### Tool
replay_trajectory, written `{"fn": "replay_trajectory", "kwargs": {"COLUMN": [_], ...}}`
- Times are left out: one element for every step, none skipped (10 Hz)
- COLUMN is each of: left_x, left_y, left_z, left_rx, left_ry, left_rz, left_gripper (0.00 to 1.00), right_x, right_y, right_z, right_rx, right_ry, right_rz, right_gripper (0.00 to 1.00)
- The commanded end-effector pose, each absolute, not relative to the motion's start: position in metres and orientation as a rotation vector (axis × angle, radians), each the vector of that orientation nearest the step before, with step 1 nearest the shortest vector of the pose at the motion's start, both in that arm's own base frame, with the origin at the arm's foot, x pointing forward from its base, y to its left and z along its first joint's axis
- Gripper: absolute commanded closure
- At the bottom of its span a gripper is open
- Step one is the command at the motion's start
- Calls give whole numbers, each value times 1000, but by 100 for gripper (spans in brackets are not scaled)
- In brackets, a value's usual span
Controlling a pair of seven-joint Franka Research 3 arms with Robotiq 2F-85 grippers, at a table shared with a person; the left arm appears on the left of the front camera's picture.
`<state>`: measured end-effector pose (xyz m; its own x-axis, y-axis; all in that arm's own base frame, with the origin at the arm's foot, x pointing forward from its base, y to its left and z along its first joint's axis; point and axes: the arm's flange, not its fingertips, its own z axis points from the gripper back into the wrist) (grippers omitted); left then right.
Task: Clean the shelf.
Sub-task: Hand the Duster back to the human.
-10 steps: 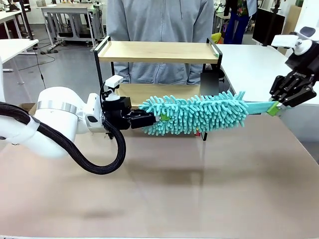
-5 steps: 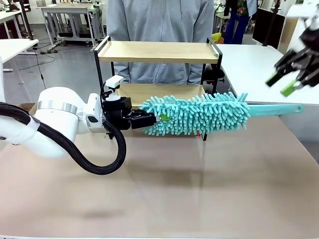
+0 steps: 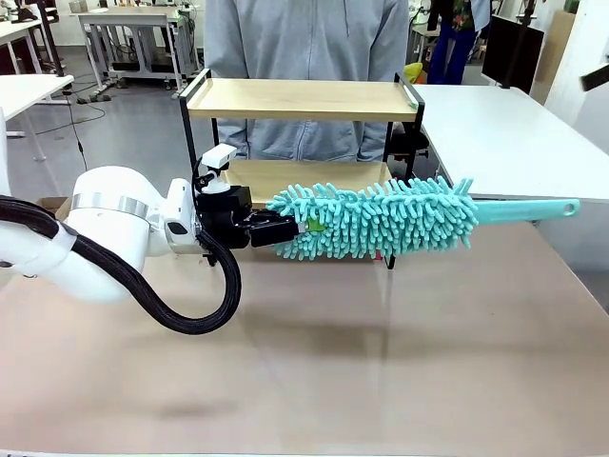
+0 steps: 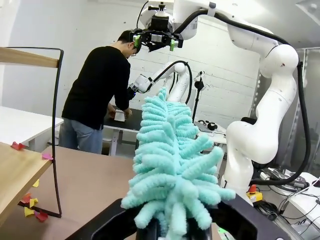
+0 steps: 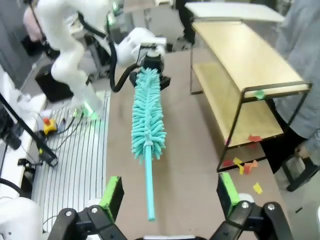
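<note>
Left hand [image 3: 285, 229] is clamped on the fluffy tip end of a turquoise microfibre duster [image 3: 376, 219], holding it level above the counter [image 3: 314, 371] with the plastic handle [image 3: 528, 208] sticking out free to the robot's right. Odd grip: it has the head, not the handle. Right hand [image 5: 170, 197] is released, fingers spread wide, nothing between them; its wrist view looks down the duster from high above the handle end, well apart from it. Shelf [image 3: 303, 99] sits at the far side of the counter, just behind the duster, with a person standing right behind it. Progress looks like zero on the actual cleaning: coloured paper scraps [image 5: 255, 138] lie on the lower board's end and more scraps [image 5: 240, 164] on the counter by the shelf foot; a green bit [image 5: 259, 93] sits at the top board's edge. In the left wrist view, red scraps [image 4: 19, 146] are on the board and others [image 4: 32, 207] by the frame base. Duster isn't touching either board, as far as I can tell. My read: tool is in hand, sweeping both tiers is all left to do.
</note>
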<state>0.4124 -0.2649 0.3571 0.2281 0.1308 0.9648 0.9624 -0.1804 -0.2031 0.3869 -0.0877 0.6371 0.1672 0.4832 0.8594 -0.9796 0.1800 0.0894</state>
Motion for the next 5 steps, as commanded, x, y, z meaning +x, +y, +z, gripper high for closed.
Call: {"fn": "replay_trajectory", "kwargs": {"left_x": [413,413,413,412,413], "left_y": [-265,-265,-265,-265,-257], "left_z": [360,360,360,357,374], "left_rx": [-1545,-1545,-1545,-1538,-1484], "left_ry": [-1074,-1074,-1074,-1067,-1062], "left_rz": [-1090,-1090,-1090,-1086,-1111], "left_gripper": [100,100,100,83,83], "right_x": [391,391,386,386,386], "right_y": [-104,-104,-103,-103,-103], "right_z": [636,635,635,635,635], "right_rx": [840,877,802,802,802], "right_ry": [-869,-842,-831,-831,-831], "right_rz": [1162,1154,1164,1164,1164], "right_gripper": [0,0,0,0,0]}}
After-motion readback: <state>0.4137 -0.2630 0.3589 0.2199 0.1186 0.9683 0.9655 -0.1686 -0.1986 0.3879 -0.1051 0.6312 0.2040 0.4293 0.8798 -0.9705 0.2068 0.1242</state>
